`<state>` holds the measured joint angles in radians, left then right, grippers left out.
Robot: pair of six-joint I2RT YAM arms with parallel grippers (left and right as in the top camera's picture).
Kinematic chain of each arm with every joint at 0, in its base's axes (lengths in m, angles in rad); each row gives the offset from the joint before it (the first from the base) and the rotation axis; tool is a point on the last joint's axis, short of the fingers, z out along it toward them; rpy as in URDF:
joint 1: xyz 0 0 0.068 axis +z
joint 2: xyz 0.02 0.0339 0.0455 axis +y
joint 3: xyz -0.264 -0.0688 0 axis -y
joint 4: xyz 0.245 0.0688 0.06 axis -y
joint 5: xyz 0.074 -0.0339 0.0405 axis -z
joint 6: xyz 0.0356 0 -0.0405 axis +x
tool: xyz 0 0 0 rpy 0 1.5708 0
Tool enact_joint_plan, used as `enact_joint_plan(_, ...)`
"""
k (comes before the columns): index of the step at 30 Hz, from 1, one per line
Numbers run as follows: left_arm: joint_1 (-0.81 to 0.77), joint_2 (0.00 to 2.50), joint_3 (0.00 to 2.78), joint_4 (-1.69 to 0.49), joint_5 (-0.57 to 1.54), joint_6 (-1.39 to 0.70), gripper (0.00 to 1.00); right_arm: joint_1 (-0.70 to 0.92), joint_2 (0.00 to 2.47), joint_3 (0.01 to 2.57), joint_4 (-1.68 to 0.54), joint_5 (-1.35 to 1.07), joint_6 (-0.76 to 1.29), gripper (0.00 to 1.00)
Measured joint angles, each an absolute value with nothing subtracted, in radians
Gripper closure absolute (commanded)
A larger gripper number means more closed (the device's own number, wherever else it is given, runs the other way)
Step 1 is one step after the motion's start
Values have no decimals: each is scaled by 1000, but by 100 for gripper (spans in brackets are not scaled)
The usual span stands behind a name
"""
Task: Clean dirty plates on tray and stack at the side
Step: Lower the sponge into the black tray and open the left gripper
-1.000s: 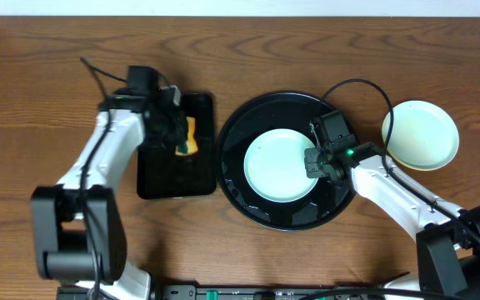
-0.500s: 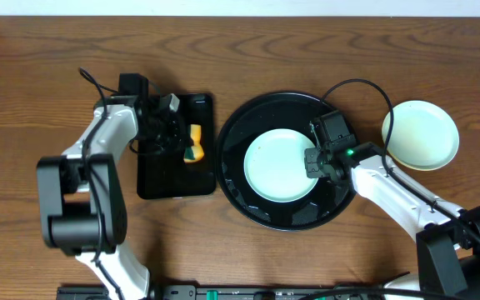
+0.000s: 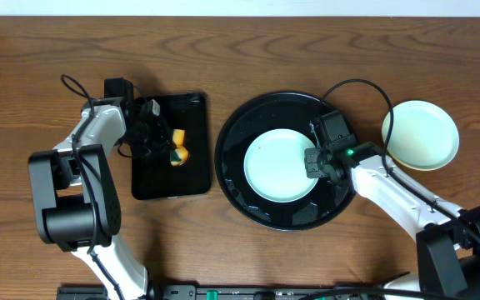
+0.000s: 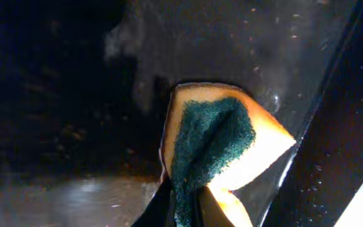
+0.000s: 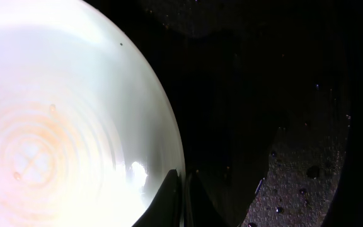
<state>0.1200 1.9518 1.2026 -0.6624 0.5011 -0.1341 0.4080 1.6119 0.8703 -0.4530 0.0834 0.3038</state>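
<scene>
The sponge (image 3: 178, 148) has been carried left over the small tray (image 3: 169, 179) since a second ago, pinched in the closed left gripper (image 3: 163, 142). The mint plate (image 3: 280, 165), on the round tray (image 3: 233, 133), is clamped at its right rim by the right gripper (image 3: 313, 162) (faint smears (image 5: 30, 157) remain). The sponge should be pressed flat at its centre.

Overhead view straight down from high above, whole surface (image 3: 23, 50) in frame, left wrist view pressed close, facing down on the sponge (image 4: 213, 145), right wrist view equally close on the plate (image 5: 55, 113) edge inside the tray (image 5: 263, 94), both patches also visible overhead
</scene>
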Motion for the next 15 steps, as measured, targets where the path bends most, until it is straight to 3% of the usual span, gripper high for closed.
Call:
enact_joint_plan(9,47,1886,1203,-675,399,-126,90,408,1612,870,-453,84,303,99)
enact_joint_plan(13,11,1800,1202,-702,290,-114,64,408,1612,870,-453,91,303,99)
enact_joint_plan(15,0,1764,1202,-710,250,-109,43,408,1612,870,-452,96,303,99)
